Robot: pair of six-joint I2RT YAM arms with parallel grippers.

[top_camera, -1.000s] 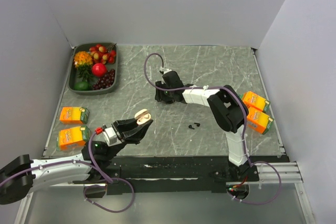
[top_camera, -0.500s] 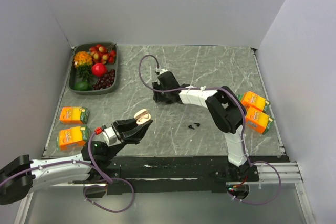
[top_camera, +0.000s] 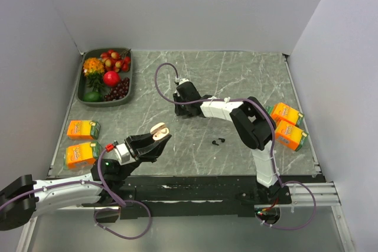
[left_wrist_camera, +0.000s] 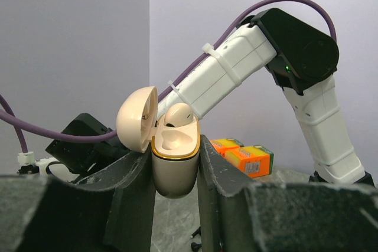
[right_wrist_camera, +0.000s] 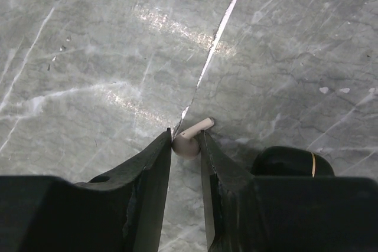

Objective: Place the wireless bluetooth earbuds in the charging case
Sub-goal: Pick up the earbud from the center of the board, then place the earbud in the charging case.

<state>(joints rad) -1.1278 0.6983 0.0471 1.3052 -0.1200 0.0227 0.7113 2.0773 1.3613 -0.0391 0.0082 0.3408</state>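
looking down from the top, the left gripper (top_camera: 158,138) holds a beige charging case (top_camera: 159,130) at its fingertips, the right gripper (top_camera: 179,100) reaches low over the marble table (top_camera: 236,75), and two tiny black pieces (top_camera: 218,141) lie well apart from both. from the left wrist, the fingers are clenched on the case body, its lid (left_wrist_camera: 137,119) swung open to one side and one beige earbud (left_wrist_camera: 176,115) seated inside, above the fingertips. from the right wrist, the fingers pinch the head of a second beige earbud (right_wrist_camera: 188,143) lying on the table, its stem poking beyond the tips, with a black rounded thing (right_wrist_camera: 292,160) just beside one finger.
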